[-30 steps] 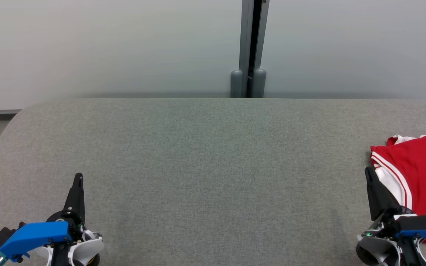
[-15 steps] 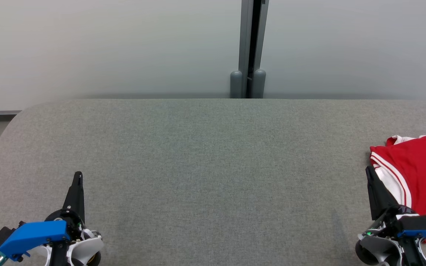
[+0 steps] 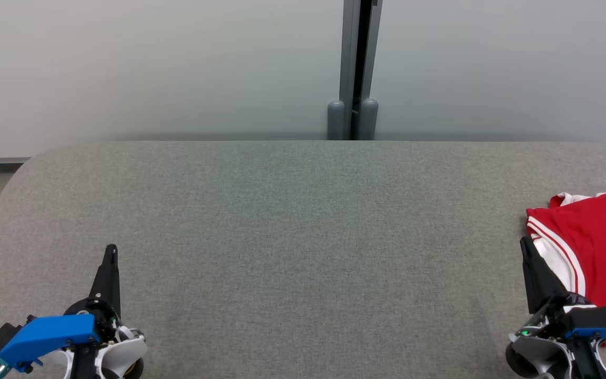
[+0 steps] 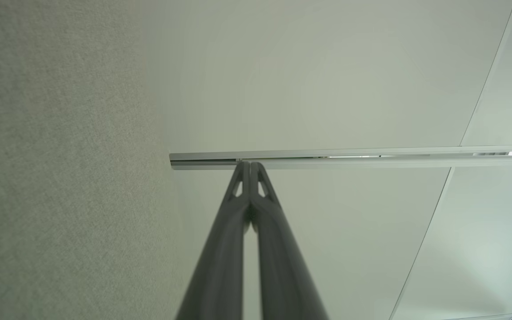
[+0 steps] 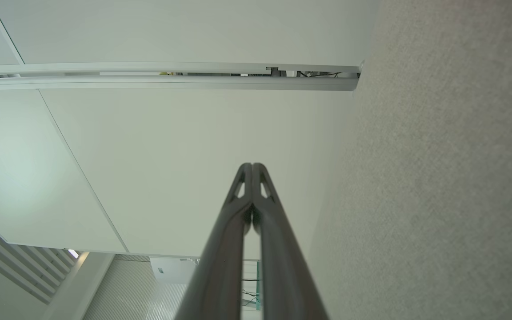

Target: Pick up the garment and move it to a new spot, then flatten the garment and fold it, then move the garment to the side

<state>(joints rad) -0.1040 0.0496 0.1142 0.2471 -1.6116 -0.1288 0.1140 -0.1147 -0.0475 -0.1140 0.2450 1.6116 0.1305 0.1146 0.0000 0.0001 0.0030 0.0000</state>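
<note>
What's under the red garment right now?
The garment lies on the grey table. A white striped layer peeks out at its left edge. Anything else beneath is covered, and its right part is cut off.

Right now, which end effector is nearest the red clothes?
The right end effector, right beside the red garment; the left end effector sits far across the grey table.

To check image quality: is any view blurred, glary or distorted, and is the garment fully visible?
Head view: even light, no glare; the garment is cut by the right edge. Left wrist view: the left gripper blurs near the lens. Right wrist view: the right gripper likewise; the rail bows slightly.
</note>
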